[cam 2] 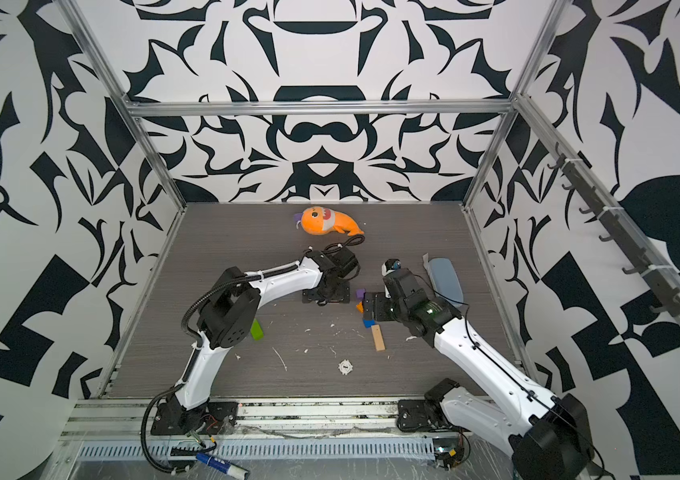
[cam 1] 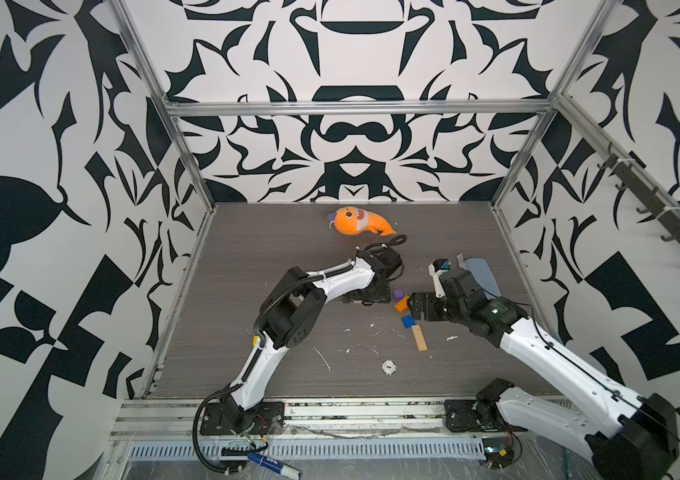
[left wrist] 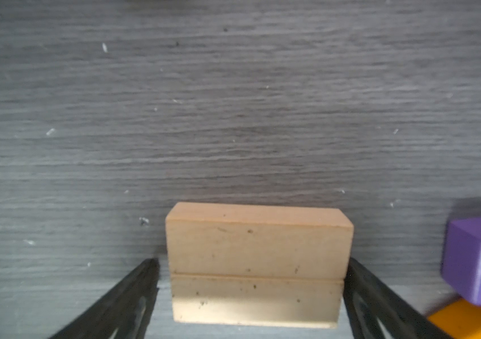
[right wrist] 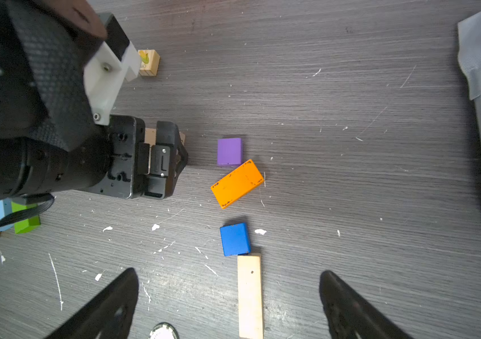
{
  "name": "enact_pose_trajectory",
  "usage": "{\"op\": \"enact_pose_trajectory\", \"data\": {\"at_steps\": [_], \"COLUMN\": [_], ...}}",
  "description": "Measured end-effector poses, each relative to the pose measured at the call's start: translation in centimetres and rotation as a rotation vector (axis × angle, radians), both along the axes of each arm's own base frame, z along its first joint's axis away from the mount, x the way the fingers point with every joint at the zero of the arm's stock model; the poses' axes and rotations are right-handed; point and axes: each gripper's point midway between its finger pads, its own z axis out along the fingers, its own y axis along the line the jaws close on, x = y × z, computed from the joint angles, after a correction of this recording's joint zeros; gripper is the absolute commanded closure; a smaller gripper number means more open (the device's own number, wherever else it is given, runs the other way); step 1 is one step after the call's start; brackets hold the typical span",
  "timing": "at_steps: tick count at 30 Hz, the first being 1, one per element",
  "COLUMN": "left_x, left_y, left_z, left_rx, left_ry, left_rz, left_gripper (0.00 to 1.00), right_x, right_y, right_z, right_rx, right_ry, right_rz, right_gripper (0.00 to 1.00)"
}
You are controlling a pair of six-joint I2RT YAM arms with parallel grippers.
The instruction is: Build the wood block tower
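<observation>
My left hand (left wrist: 251,264) sat spread either side of the stacked tan bars (left wrist: 258,249), not pinching. The loose tan bar (right wrist: 250,296) lay lined up with my spread right hand (right wrist: 229,273), long axis pointing away, so right was nearer.

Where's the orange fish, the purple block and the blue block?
orange fish (cam 1: 349,220): in a top view, on its body.
purple block (right wrist: 229,150): right wrist view, on its top face.
blue block (right wrist: 234,238): right wrist view, on its top face.

An orange plush fish (cam 1: 358,222) lies far back on my bench (cam 1: 267,232); a grey-blue pouch (cam 1: 481,276) sits at the right, a small white disc (cam 1: 389,367) near the front.
</observation>
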Motion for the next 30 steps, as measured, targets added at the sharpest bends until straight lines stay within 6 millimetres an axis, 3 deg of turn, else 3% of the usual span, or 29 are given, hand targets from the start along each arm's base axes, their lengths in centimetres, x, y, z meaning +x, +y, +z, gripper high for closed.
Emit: {"op": "enact_pose_trajectory", "data": {"at_steps": [24,30], "left_x": [-0.5,-0.4], "left_y": [0.0,-0.2], "left_z": [0.3,1.5], "left_rx": [-0.017,-0.035], "left_ry": [0.013,-0.005], "left_rz": [-0.039,-0.049], "left_gripper": [0.01,0.01], "right_x": [-0.3,-0.8], "right_y": [0.1,-0.2], "right_z": [0.5,0.1], "right_rx": [0.003,-0.012], "right_ry": [0.016,0.041], "right_rz": [0.009,0.008], "right_gripper": [0.0,0.02]}}
